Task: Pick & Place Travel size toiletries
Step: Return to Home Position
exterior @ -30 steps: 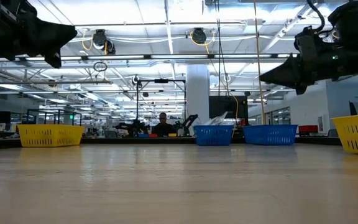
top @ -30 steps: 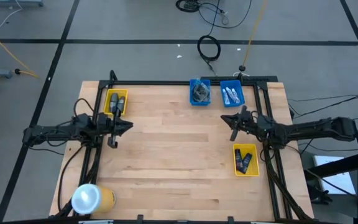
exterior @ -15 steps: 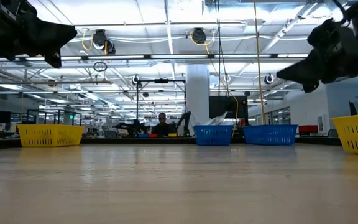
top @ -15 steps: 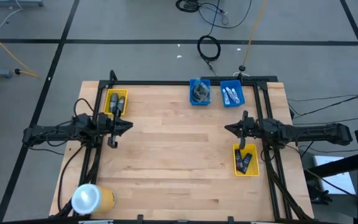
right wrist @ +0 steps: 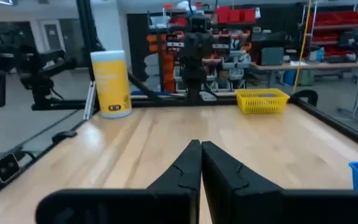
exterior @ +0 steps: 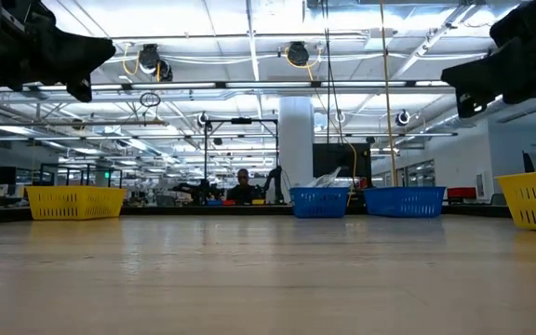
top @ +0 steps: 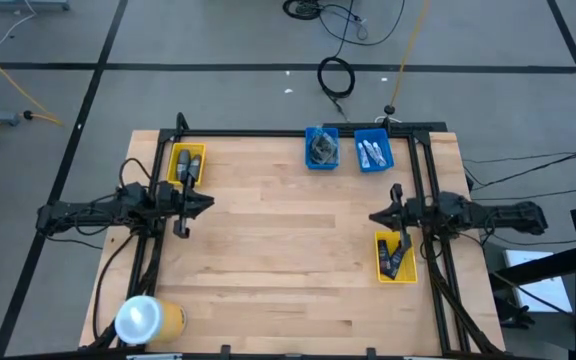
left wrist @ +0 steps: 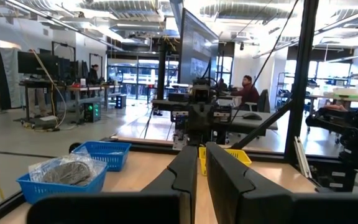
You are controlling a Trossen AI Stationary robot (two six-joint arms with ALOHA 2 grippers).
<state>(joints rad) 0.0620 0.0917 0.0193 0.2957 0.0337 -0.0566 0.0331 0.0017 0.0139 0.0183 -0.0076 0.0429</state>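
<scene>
Wooden worktop (top: pixel 278 260), left jaws together, empty, right jaws together, empty, yellow bin (top: pixel 398 280) of dark bottles (top: pixel 395 259) just beside them, bagged discs (top: pixel 321 148) and white tubes (top: pixel 372 153) in blue bins (top: pixel 320 166) far beyond both.

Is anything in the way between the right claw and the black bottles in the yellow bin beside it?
Nothing visible. The right gripper, shut, hangs above the table beside the yellow bin; the dark bottles lie uncovered inside.
</scene>
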